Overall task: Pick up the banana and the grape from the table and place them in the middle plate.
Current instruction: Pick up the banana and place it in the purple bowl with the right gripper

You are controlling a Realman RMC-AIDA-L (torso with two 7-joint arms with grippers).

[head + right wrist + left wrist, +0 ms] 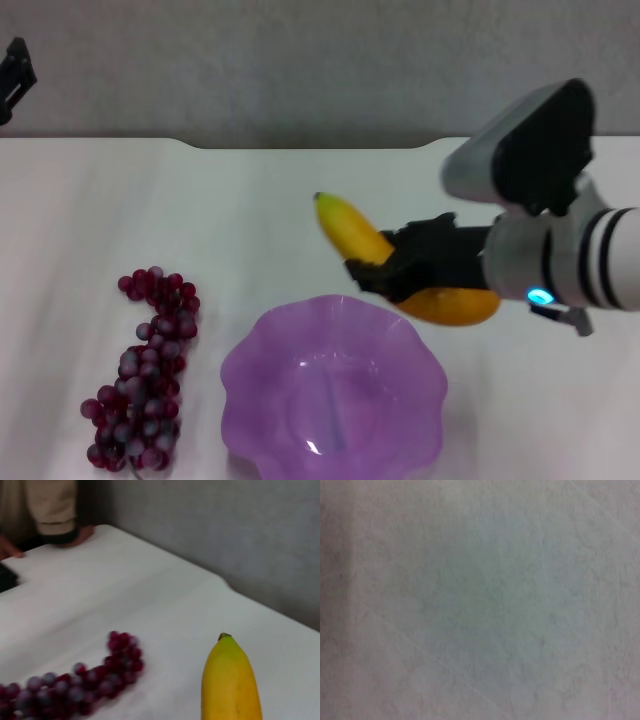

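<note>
My right gripper (385, 268) is shut on the yellow banana (352, 232) and holds it above the table (250, 200), just beyond the far right rim of the purple scalloped middle plate (333, 395). The banana's green stem tip points to the far left; it also shows in the right wrist view (230, 685). The bunch of dark red-purple grapes (145, 370) lies on the table left of the plate, and shows in the right wrist view (75, 682). My left gripper (12, 75) is parked at the far left edge of the head view.
The table's far edge has a shallow notch (320, 147) with a grey wall behind. A person's hand and sleeve (55, 515) rest at the table's far side in the right wrist view. The left wrist view shows only a blank surface.
</note>
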